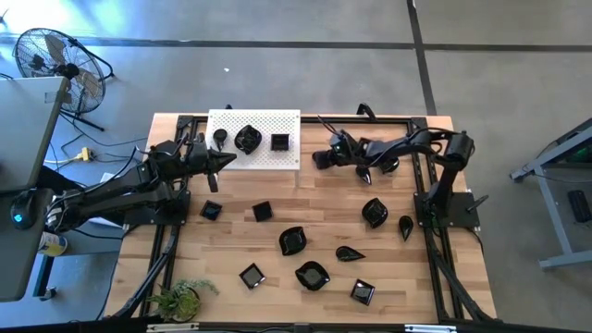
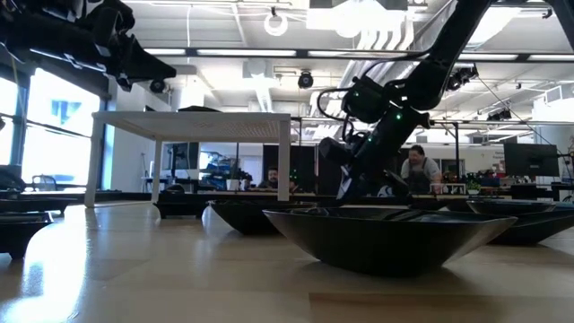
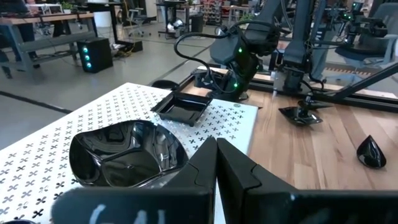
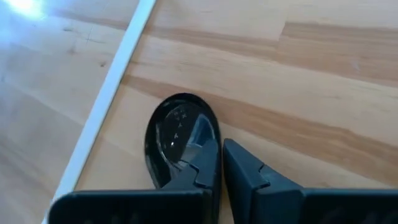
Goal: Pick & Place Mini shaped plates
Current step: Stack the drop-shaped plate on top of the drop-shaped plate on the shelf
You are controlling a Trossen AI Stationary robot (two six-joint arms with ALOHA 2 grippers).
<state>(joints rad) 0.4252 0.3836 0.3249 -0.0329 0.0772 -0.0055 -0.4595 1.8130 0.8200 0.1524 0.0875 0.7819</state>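
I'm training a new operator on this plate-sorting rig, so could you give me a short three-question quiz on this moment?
1. True or false: three black dishes already lie on the white perforated board.
2. The right gripper is:
A. by a dark oval plate near the board's edge
B. parked beside the plant
C. over the fan
3. Fill in: in the left wrist view, the left gripper sits in front of a ____ dish, with a square dish farther along the board.

Key: 1 true: a small teardrop dish, the wavy dish and the square dish. 2 A. 3 wavy.
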